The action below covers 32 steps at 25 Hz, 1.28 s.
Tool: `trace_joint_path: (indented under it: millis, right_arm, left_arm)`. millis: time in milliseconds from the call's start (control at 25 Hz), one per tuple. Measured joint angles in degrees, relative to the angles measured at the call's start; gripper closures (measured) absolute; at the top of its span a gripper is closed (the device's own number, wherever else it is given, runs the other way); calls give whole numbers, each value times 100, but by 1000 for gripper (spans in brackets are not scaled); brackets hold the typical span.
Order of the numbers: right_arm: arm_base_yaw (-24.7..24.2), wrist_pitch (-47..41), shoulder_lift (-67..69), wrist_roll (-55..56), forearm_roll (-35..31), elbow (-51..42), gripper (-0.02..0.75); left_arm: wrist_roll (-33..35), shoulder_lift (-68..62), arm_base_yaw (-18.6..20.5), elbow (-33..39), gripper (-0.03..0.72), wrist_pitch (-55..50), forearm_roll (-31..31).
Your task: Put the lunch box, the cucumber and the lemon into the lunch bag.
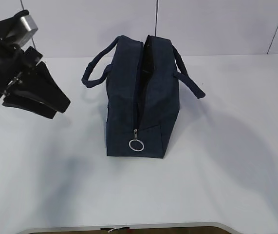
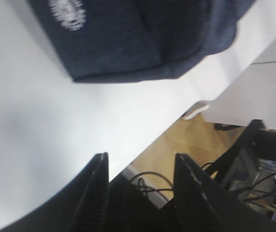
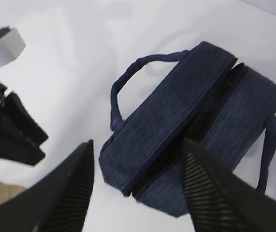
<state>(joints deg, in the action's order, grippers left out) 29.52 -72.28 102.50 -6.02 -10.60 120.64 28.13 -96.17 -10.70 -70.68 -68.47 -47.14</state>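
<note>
White table, lunch bag [image 3: 191, 130] beyond open jaws

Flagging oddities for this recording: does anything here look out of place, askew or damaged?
Nothing looks damaged or spilled. The lunch bag stands upright on the table, its top zipper open. The only oddity: no lunch box, cucumber or lemon shows in any view.
</note>
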Motion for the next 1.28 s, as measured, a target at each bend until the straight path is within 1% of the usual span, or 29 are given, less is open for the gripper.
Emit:
trace_joint_path:
  millis: [160, 360, 480, 600, 760, 1000, 1080, 1160, 1240, 1280]
  right_arm:
    - [159, 0, -284, -119, 102, -553, 283]
    - [227, 0, -555, -156, 529, -1309, 283]
    - [231, 0, -788, -185, 641, -1809, 286]
    - [255, 256, -1123, -199, 665, -2423, 310]
    - [255, 1151, -1750, -313, 665, -3385, 340]
    - [255, 2869, -2778, -629, 665, -5014, 345]
    - [255, 3679, -3071, -679, 665, -5656, 346]
    - [255, 4656, -3321, -813, 665, -6321, 346]
    - [255, 5818, -3450, -872, 652, -6984, 346]
    - [255, 6232, -3472, -887, 617, -7289, 346]
  left_arm:
    - [-568, 164, 0, -14, 378, -27, 795]
    - [-1364, 532, 0, -14, 422, -63, 1963]
    - [-1588, 775, 0, -14, 428, -89, 2343]
    - [-1709, 1093, 0, -14, 430, -125, 2461]
    - [-1765, 1559, 0, -14, 430, -166, 2463]
    - [-1788, 2307, 0, -14, 431, -203, 2506]
    - [-1798, 2556, 0, -14, 431, -219, 2506]
    - [-1798, 2751, 0, -14, 432, -243, 2506]
    - [-1798, 2881, 0, -14, 433, -265, 2506]
    - [-1798, 2935, 0, -14, 433, -276, 2506]
